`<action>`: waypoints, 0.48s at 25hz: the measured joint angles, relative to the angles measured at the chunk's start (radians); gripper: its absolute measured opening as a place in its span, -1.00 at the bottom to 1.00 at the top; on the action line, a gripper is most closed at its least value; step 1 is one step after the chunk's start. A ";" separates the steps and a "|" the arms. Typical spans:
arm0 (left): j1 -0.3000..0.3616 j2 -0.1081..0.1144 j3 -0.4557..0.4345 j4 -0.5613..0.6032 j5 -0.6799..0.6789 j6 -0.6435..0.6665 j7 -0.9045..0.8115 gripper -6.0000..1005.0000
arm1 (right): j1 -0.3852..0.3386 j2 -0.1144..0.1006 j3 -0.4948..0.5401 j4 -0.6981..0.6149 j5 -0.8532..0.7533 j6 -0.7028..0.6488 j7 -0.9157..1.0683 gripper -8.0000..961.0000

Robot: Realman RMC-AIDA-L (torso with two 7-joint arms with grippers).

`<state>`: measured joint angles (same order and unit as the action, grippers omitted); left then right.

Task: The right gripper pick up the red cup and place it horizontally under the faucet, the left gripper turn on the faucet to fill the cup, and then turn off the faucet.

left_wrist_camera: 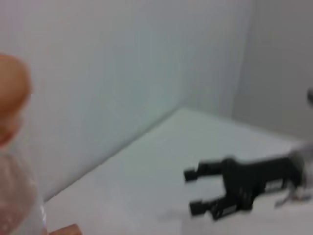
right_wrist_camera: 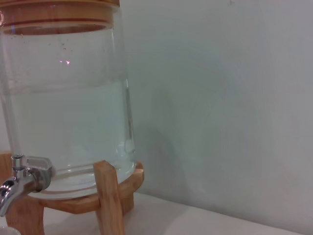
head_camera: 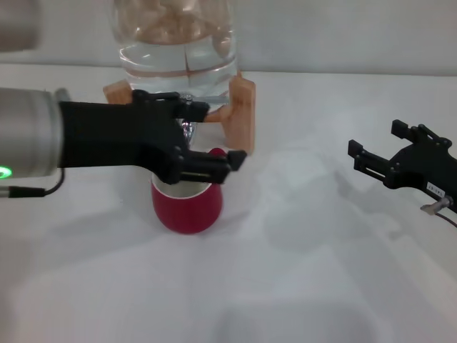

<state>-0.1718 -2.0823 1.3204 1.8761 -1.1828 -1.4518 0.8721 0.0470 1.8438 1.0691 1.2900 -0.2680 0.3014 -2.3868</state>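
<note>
Left gripper (head_camera: 211, 136) reached far forward across centre, fingers spread. Right gripper (head_camera: 371, 146) low at right, fingers apart.

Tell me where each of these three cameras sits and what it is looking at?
Head: looks down at the table; left gripper over the red cup by the faucet, right gripper idle at right.
Left wrist: faces across the table toward the right gripper, open, with the wall behind.
Right wrist: faces the jar and faucet; no arm shows.
Shared: head and right wrist both see the jar.
</note>
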 joint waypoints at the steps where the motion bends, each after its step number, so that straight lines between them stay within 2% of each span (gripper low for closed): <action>1: 0.006 0.000 -0.028 -0.030 -0.047 -0.007 0.013 0.77 | 0.000 0.000 0.000 0.000 0.000 0.001 0.000 0.81; 5: 0.029 0.001 -0.143 -0.171 -0.190 -0.032 0.076 0.77 | -0.001 0.000 0.002 0.000 0.001 0.002 0.000 0.81; 12: 0.054 -0.002 -0.235 -0.463 -0.321 -0.005 0.281 0.77 | -0.002 0.001 0.009 -0.012 0.002 0.026 0.000 0.81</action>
<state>-0.1178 -2.0847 1.0854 1.4135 -1.5034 -1.4570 1.1528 0.0446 1.8450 1.0783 1.2782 -0.2662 0.3270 -2.3869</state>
